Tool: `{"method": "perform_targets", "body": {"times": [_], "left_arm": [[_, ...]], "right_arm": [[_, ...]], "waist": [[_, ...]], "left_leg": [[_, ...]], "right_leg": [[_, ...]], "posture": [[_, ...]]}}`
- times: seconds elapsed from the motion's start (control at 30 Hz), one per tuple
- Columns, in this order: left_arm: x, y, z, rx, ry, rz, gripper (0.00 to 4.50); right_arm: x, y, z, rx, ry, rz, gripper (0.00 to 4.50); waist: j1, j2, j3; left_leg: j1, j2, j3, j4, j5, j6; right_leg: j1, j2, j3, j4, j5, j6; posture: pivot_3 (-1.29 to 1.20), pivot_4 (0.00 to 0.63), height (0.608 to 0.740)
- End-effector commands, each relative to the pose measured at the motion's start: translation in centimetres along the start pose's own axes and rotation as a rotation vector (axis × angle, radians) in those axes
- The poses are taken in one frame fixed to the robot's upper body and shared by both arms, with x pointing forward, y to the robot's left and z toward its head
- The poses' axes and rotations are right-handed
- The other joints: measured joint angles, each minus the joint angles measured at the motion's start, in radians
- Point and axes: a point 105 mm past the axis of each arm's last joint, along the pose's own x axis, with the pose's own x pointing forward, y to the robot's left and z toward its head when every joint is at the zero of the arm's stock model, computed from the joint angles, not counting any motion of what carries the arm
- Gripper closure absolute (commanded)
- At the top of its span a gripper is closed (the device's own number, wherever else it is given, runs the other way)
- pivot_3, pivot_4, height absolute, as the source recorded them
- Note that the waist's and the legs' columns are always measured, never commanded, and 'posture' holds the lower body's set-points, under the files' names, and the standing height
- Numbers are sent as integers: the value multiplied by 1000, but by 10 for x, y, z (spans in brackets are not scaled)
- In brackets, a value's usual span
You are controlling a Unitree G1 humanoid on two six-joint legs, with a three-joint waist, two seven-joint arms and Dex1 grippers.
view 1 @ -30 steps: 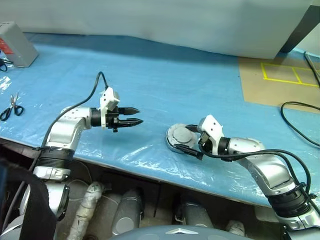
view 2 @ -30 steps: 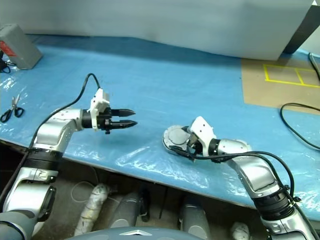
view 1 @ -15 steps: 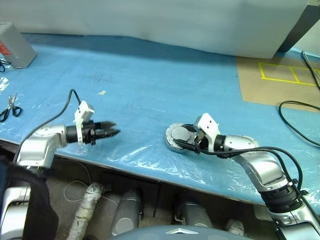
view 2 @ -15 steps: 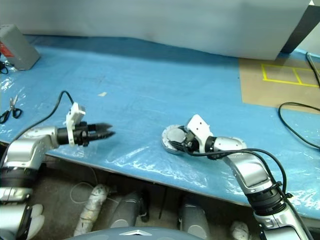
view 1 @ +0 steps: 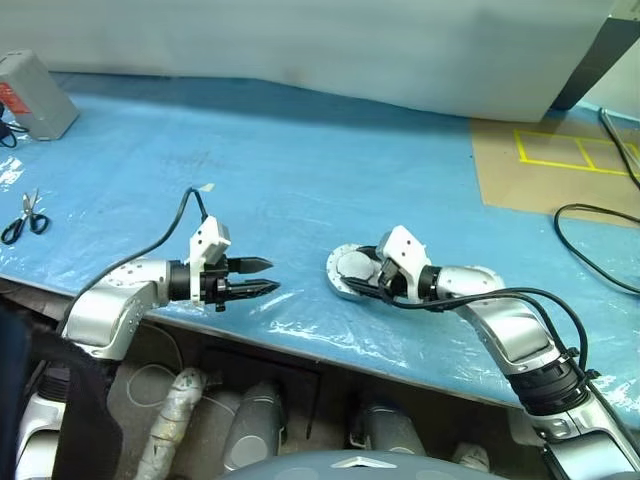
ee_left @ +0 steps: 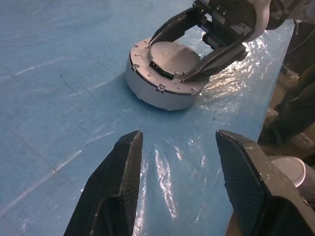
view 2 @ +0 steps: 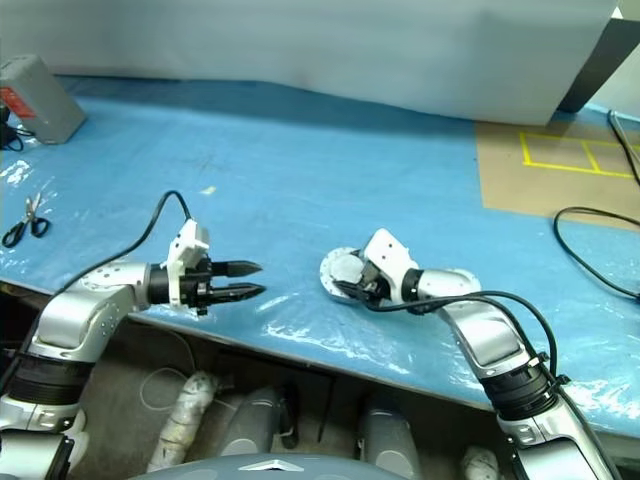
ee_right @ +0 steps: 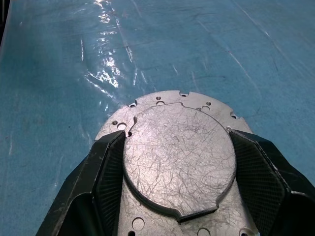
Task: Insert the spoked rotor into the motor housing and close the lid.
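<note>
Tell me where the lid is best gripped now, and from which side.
On the lid, grip the raised centre plate across opposite edges, coming in low from the right, as the right gripper does. Its flat top offers no hold; the plate's step gives the fingers walls.

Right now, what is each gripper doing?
Left gripper: open, empty.
Right gripper: closed around the raised plate on the round silver metal motor housing.

One motor housing (view 1: pixel 352 273), one scissors (view 1: pixel 22 217).
</note>
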Motion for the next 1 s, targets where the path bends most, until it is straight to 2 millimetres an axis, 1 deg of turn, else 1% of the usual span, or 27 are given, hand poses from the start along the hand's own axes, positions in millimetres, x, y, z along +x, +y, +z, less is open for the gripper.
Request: {"method": "perform_targets", "body": {"times": [0.03,0.1,0.17,0.2,0.27,0.3,0.37,0.43,0.5,0.57,0.63,0.67,0.7,0.8,0.83,0.93,0.97,1.0], "left_arm": [[-30,20,3,41,45,69,2003],[-43,34,3,79,90,105,2003],[-53,56,11,121,112,179,2003],[-56,68,18,134,107,223,2003],[-53,87,45,168,17,285,2003],[-49,94,61,176,-37,306,2003],[-34,99,88,197,-127,294,2003],[-11,92,106,224,-177,219,2003],[13,79,113,245,-194,117,2003],[33,69,108,254,-169,46,2003],[51,59,92,275,-107,-23,2003],[59,52,84,288,-77,-62,2003],[65,47,78,296,-56,-95,2003],[83,31,56,280,-10,-191,2003],[88,29,50,272,-1,-203,2003],[99,27,40,273,10,-213,2003],[102,26,38,274,10,-214,2420],[106,25,36,269,6,-221,2575]], "right_arm": [[-2,1,-19,57,60,-6,1525],[0,4,-20,57,61,-4,1525],[3,6,-22,62,62,-4,1525],[4,6,-24,66,65,-10,1525],[5,4,-30,68,83,-26,1525],[5,5,-33,62,95,-29,1525],[5,4,-44,69,124,-37,1525],[4,3,-60,89,166,-48,1525],[2,2,-71,66,206,-51,1525],[2,4,-74,64,209,-42,1525],[2,4,-75,71,208,-44,1525],[2,4,-75,75,204,-48,1525],[2,3,-74,79,201,-51,1525],[0,2,-68,91,179,-57,1525],[0,0,-66,97,171,-62,1525],[-2,-1,-64,101,165,-71,1525],[-2,-1,-64,100,165,-73,1525],[-2,-1,-64,100,165,-73,1525]], "waist": [[-1,0,0],[3,0,0],[9,-1,0],[11,-2,-1],[15,-3,-2],[15,-4,-2],[15,-5,-3],[15,-8,-4],[11,-10,-6],[9,-10,-6],[10,-10,-6],[11,-10,-6],[12,-10,-6],[14,-10,-6],[14,-10,-6],[15,-11,-6],[15,-11,-6],[15,-11,-6]], "left_leg": [[0,0,0,0,0,0],[0,0,0,-1,0,0],[0,0,0,-1,0,0],[0,0,0,-1,0,0],[2,0,0,-1,0,0],[3,0,0,-1,1,-1],[4,0,0,-1,1,-2],[5,0,0,-1,1,-2],[6,0,0,-1,1,-2],[8,0,0,-2,1,-2],[10,0,1,-4,1,-3],[10,0,1,-6,2,-4],[11,0,1,-7,2,-4],[12,0,1,-8,2,-4],[13,0,1,-8,2,-4],[13,0,1,-8,2,-4],[13,0,1,-8,2,-4],[13,0,1,-8,2,-4]], "right_leg": [[0,0,0,0,0,0],[0,0,0,-1,0,0],[0,0,0,-1,0,0],[0,0,0,-1,0,0],[1,0,0,0,0,0],[2,0,0,0,0,0],[5,0,0,0,0,0],[6,0,1,-1,0,0],[6,0,1,-1,0,0],[7,0,2,-1,0,0],[7,0,2,-1,0,1],[7,0,2,-2,-2,3],[8,0,2,-2,-3,6],[9,0,2,-3,-4,7],[10,0,2,-4,-4,7],[10,0,2,-4,-4,7],[10,0,2,-4,-4,7],[10,0,2,-4,-4,8]], "posture": [[0,150,740],[0,150,740],[0,150,740],[0,150,740],[0,150,740],[0,150,740],[0,150,740],[0,150,740],[0,150,740],[0,150,740],[0,150,740],[0,150,740],[0,150,740],[0,150,740],[0,150,740],[0,150,740],[0,150,740],[0,150,740]]}}
